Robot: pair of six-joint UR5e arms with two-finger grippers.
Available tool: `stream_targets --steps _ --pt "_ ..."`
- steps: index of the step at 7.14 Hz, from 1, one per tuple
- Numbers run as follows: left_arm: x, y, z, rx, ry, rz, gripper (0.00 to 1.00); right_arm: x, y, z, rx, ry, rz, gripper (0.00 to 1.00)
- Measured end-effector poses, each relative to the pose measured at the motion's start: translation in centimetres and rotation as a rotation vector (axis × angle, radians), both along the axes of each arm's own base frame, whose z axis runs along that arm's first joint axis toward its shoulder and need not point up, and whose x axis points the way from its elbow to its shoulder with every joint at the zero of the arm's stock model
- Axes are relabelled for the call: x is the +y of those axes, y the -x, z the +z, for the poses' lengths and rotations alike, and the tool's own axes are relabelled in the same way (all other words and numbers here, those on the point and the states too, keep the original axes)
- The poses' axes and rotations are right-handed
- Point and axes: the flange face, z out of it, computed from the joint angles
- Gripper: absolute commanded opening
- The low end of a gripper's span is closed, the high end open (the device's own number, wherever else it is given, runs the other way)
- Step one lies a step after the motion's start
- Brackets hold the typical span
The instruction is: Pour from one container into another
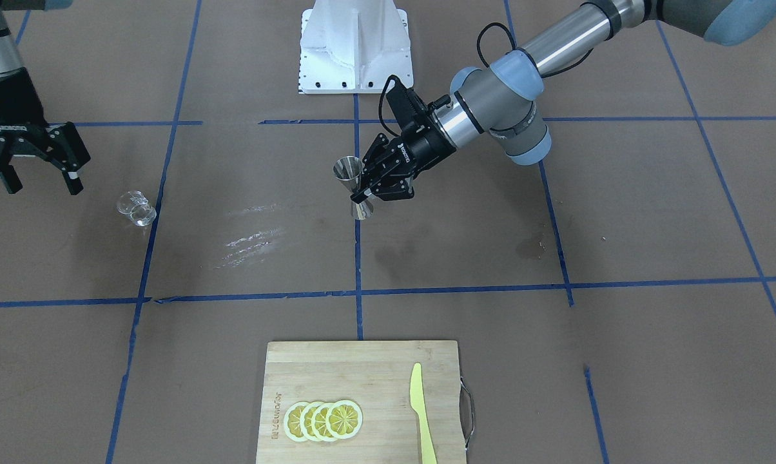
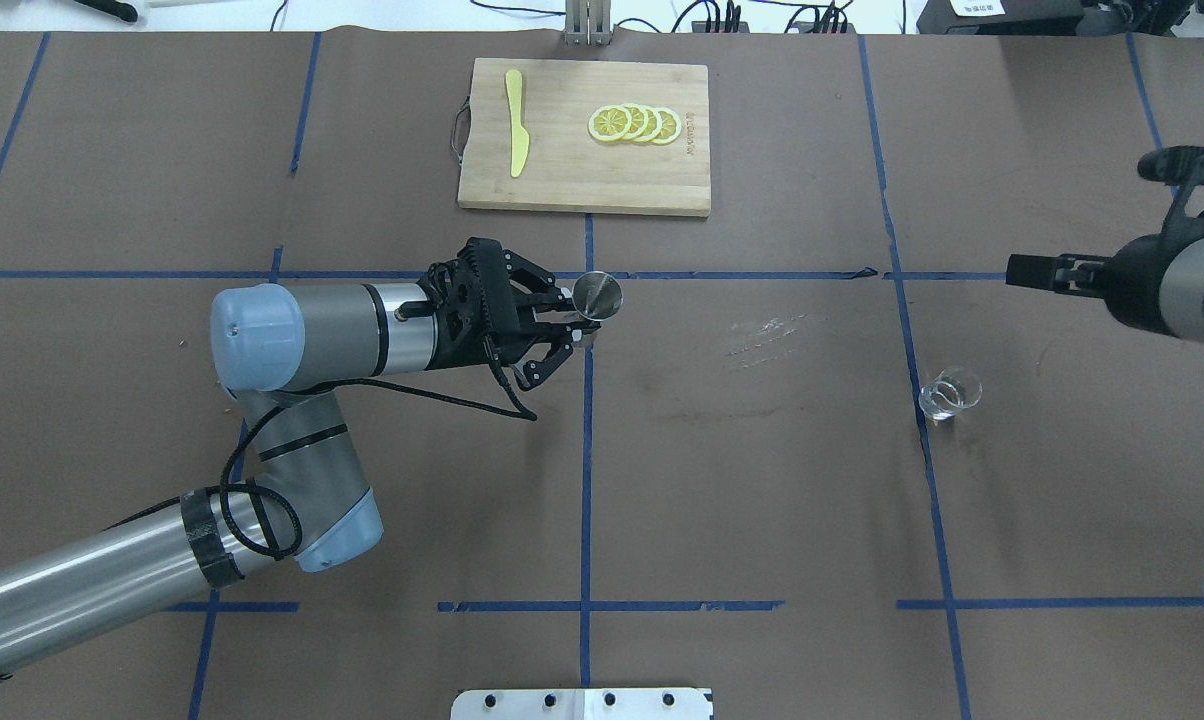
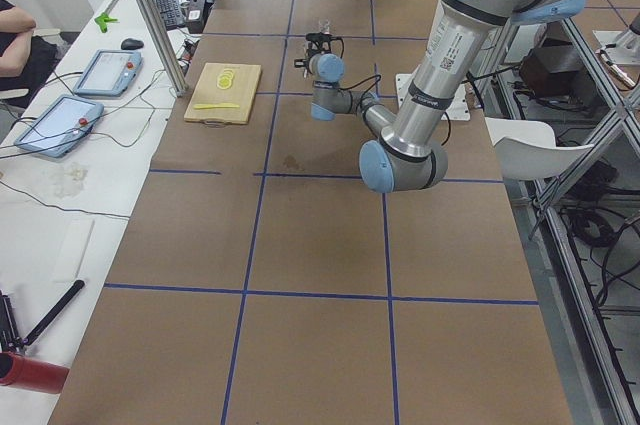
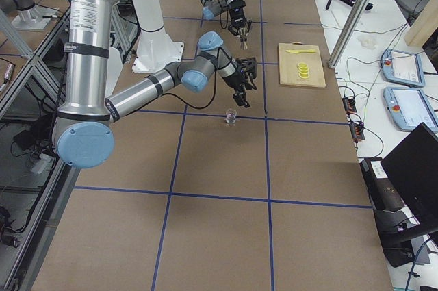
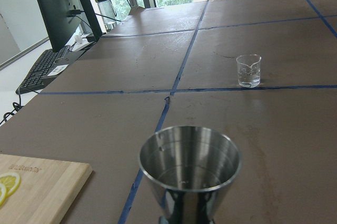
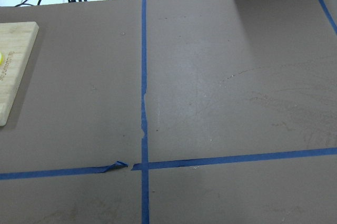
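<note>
**Brown-Papered Table: What You Had on It**

Surface: your table was covered in brown paper and squared off with blue tape.

Item 1, steel jigger: hourglass-shaped, mouth upward, near the table's middle, just beside a crossing of tape lines. Your left gripper came in from the side and was clamped on its narrow waist. Its foot was clear of the paper.

Item 2, glass tumbler: small and clear. It stood free on the paper on the right arm's side, just beside a tape line and well apart from the jigger.

Item 3, right gripper: fingers spread wide with nothing between them. It was near the tumbler but not touching it.

Item 4, wooden cutting board: at the far edge of the table. It carried a row of overlapping lemon slices and a yellow knife lying apart from them.

Item 5, white base plate: at the robot's edge, opposite the board.
</note>
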Motion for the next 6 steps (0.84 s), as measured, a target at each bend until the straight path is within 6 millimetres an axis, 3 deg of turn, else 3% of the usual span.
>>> stream_targets --steps 1,3,6 --pt "0.0 0.1 -0.1 0.002 0.000 -0.001 0.00 1.9 2.6 0.5 0.020 -0.054 0.048 1.00" --pt "0.1 0.1 -0.2 0.003 0.001 -0.001 0.00 5.0 5.9 1.9 0.071 -0.142 0.100 1.00" --pt "0.1 0.4 -0.2 0.008 0.008 -0.003 0.00 8.3 10.8 7.0 0.140 -0.289 0.228 1.00"
